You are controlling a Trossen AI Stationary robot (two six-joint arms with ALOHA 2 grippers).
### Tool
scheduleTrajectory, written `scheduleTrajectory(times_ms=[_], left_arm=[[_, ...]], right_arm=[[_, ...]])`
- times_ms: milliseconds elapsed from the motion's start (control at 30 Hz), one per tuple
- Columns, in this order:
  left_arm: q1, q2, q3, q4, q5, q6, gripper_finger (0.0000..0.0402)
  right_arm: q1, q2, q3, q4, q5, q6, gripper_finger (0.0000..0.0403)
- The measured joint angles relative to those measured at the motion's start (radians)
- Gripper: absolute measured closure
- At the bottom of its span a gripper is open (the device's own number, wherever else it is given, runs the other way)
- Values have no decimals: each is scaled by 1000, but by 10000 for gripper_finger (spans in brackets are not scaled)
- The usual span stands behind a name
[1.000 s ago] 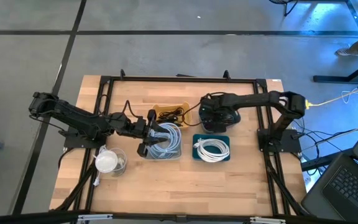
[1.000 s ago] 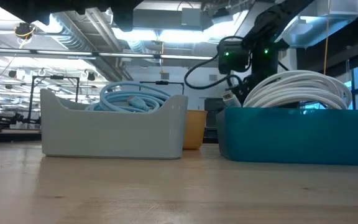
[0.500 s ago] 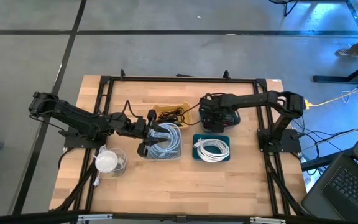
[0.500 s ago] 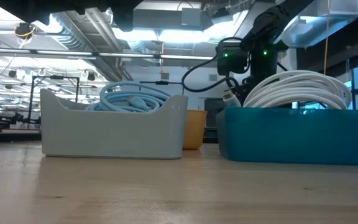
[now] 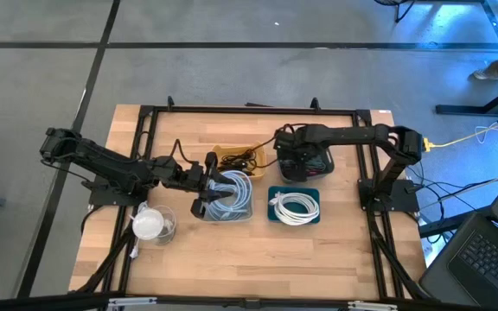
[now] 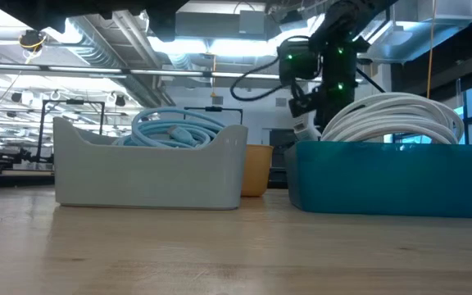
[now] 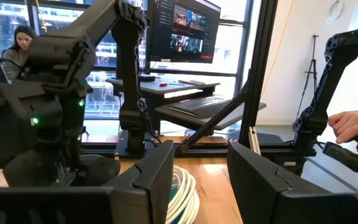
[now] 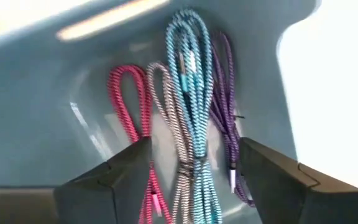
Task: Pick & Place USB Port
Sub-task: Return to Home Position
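Several braided shoelaces lie side by side on the floor of a dark grey bin [image 5: 311, 167]: pink [image 8: 124, 102], grey-white [image 8: 166, 109], teal [image 8: 191, 74] and purple [image 8: 226, 109]. My right gripper [image 8: 194, 171] hangs open above them, pointing down into the bin, and touches nothing; it also shows in the high view [image 5: 286, 152] and the low view [image 6: 306, 102]. My left gripper [image 5: 204, 184] waits open over the grey bin [image 5: 226, 197] that holds a coiled light blue cable [image 6: 174, 129].
A yellow bin [image 5: 236, 156] with black cables stands left of the dark bin. A teal bin [image 5: 294, 206] holds a coiled white cable [image 6: 392, 119]. A clear cup [image 5: 151, 225] stands near the left arm. A person's hand [image 7: 353, 124] shows beyond the table.
My right gripper has risen above the dark bin and shifted a little toward the table's left edge. It has opened. The cables and bins have not moved.
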Motion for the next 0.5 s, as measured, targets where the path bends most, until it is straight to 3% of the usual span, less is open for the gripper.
scheduleTrajectory(times_ms=[233,367,500], left_arm=[[0,0,0,0,0,0,260],[0,0,0,0,0,0,260],[0,0,0,0,0,0,260]], right_arm=[[1,0,65,-87,-48,58,141],[1,-11,119,-243,9,115,147],[16,-96,164,-274,30,151,159]])
